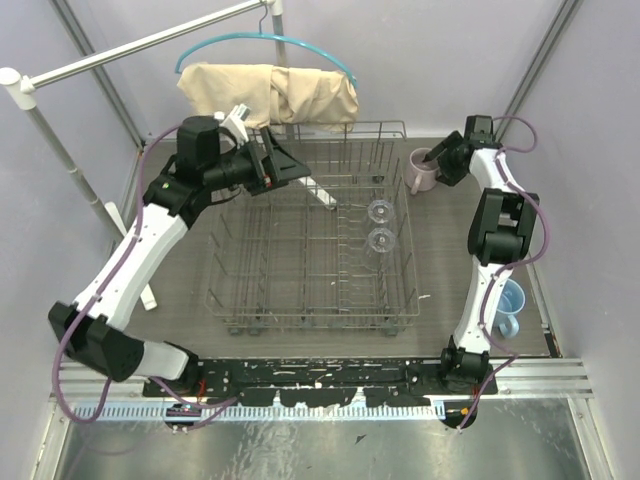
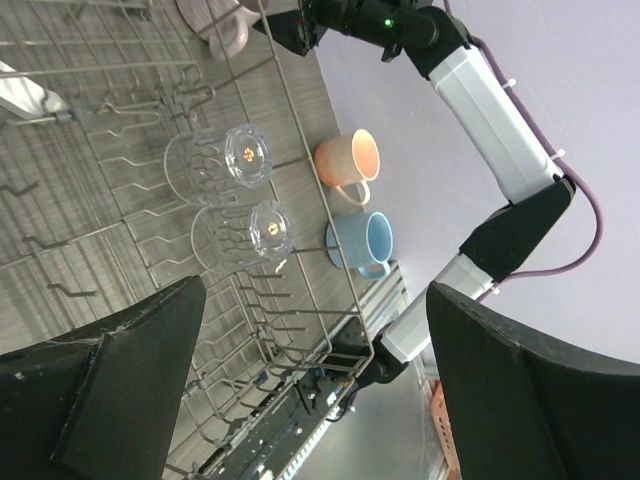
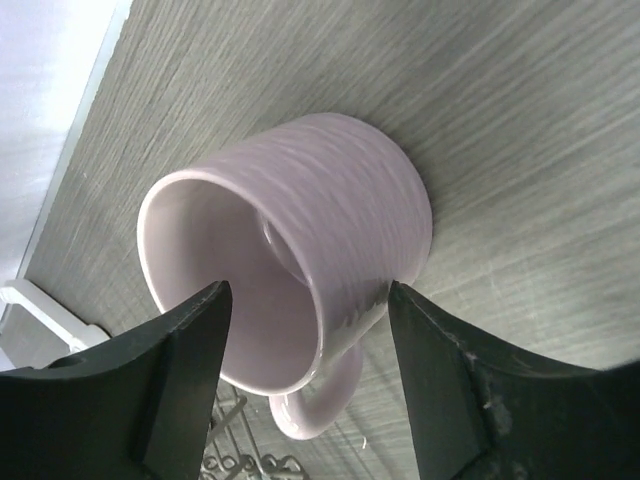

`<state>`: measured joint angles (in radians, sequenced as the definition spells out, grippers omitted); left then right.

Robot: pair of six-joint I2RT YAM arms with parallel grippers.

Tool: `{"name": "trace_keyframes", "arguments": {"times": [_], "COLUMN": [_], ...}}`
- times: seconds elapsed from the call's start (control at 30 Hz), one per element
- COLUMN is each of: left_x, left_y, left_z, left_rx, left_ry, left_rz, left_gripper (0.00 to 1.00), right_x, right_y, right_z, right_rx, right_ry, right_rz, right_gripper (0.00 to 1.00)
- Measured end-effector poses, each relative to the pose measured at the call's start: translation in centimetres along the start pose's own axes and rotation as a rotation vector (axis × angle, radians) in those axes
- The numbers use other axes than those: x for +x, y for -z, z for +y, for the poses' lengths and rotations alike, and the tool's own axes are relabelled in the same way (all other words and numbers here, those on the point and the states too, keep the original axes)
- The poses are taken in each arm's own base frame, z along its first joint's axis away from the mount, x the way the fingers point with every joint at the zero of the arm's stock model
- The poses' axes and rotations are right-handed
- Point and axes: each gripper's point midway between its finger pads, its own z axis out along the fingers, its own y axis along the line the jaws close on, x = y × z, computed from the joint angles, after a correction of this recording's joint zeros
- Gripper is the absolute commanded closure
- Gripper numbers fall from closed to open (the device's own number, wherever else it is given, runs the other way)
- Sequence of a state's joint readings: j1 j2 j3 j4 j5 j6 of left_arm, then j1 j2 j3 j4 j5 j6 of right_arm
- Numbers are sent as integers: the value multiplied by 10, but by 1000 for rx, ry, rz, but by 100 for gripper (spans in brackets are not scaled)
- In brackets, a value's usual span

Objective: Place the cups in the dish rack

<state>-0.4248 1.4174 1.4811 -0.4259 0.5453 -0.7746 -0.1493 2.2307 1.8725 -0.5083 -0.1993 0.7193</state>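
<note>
The grey wire dish rack (image 1: 262, 262) fills the table's middle; it also shows in the left wrist view (image 2: 330, 215). Two clear tumblers (image 1: 379, 210) (image 1: 380, 241) lie in its right side, seen also in the left wrist view (image 2: 225, 160) (image 2: 250, 235). My left gripper (image 1: 300, 168) is open and empty above the rack's far left part (image 2: 315, 400). The mauve-pink mug (image 1: 422, 170) (image 3: 300, 240) stands right of the rack's far corner. My right gripper (image 1: 440, 160) (image 3: 310, 380) is open, its jaws astride the mug's wall near the handle. The peach mug (image 2: 350, 160) and light blue mug (image 2: 362, 243) (image 1: 508, 305) stand right of the rack.
A beige cloth (image 1: 270, 92) hangs on a blue hanger behind the rack. A white stand pole (image 1: 60, 160) rises at the left. A white piece (image 1: 322, 197) lies in the rack's far part. My right arm (image 1: 495, 230) hides the peach mug in the top view.
</note>
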Motion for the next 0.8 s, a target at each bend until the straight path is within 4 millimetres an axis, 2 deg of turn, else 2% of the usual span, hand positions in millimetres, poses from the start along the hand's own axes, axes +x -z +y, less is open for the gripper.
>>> {"name": "trace_keyframes", "arguments": {"times": [0.2,0.27,0.37,0.43,0.6,0.8], "left_x": [-17,-21,-24,-24,-24,-24], "left_y": [26,27,27,27,28,28], "left_z": [-12,-13,-10,-10,-13,-9], "left_rx": [27,39,40,42,57,54], "left_ry": [-54,-64,-67,-70,-86,-88], "left_rz": [-101,-110,-113,-111,-109,-110], "left_gripper": [2,2,2,2,2,2], "right_x": [-4,-5,-5,-5,1,4], "right_y": [-11,-13,-14,-13,-18,-20], "right_z": [3,3,1,0,-8,-4], "right_rx": [11,16,24,31,51,26], "right_ry": [4,5,11,16,26,32], "right_rz": [4,5,9,7,31,45], "right_gripper": [52,64,70,81,90,99]}}
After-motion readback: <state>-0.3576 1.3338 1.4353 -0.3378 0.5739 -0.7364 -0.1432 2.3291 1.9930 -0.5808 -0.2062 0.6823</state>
